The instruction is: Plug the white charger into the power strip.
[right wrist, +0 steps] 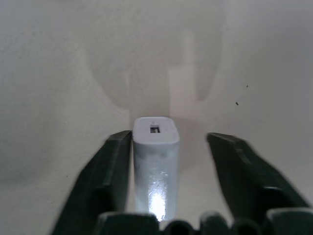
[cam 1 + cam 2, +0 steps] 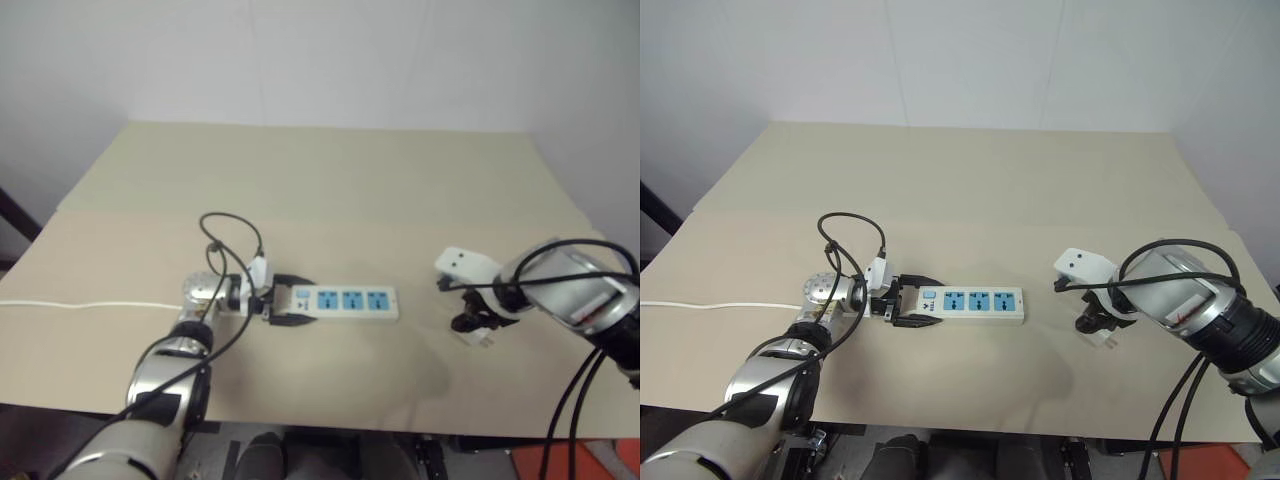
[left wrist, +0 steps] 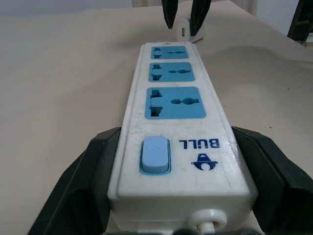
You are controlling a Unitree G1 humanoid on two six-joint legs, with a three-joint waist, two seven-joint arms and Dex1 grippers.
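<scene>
Tabletop (image 2: 330, 190) — one power strip (image 2: 350, 301) pinched by left pincer (image 2: 285, 302) | one white charger (image 1: 155, 161) between right pincer (image 1: 168, 147)'s spread fingers

Probably a lab or test room: one bare beige table (image 2: 330, 190) against a plain white wall (image 2: 320, 60).

Glossy plastic white charger (image 1: 155, 161); matt table (image 2: 330, 190).

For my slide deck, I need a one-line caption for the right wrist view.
Right gripper straddles the white charger on the table, one finger touching it, the other apart.
</scene>
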